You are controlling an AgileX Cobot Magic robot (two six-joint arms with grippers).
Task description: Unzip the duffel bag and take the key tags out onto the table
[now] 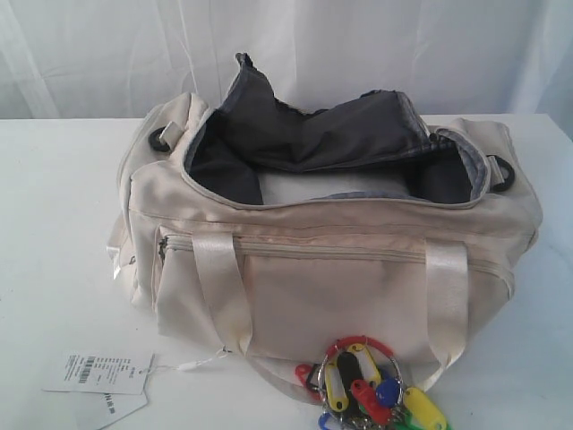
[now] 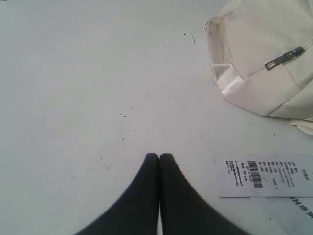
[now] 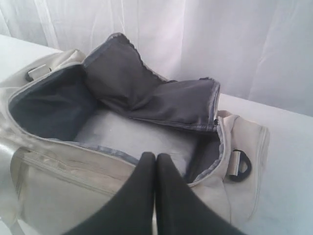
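The cream duffel bag (image 1: 340,278) lies on the white table (image 1: 54,233) with its top unzipped and the grey lining flap (image 1: 304,130) standing up. The key tags (image 1: 376,390), red, yellow, green and blue on metal rings, lie on the table against the bag's front. My left gripper (image 2: 159,156) is shut with nothing in it, low over bare table (image 2: 73,73) near the bag's end pocket (image 2: 264,63). My right gripper (image 3: 155,157) is shut and holds nothing, above the bag's front rim, facing the open inside (image 3: 132,134). Neither gripper shows in the exterior view.
White paper price tags with a barcode (image 1: 98,372) lie on the table left of the bag's front, also seen as a barcode tag (image 2: 266,175) beside my left gripper. Black strap rings (image 1: 501,172) sit at the bag's ends. A white curtain (image 1: 403,45) hangs behind.
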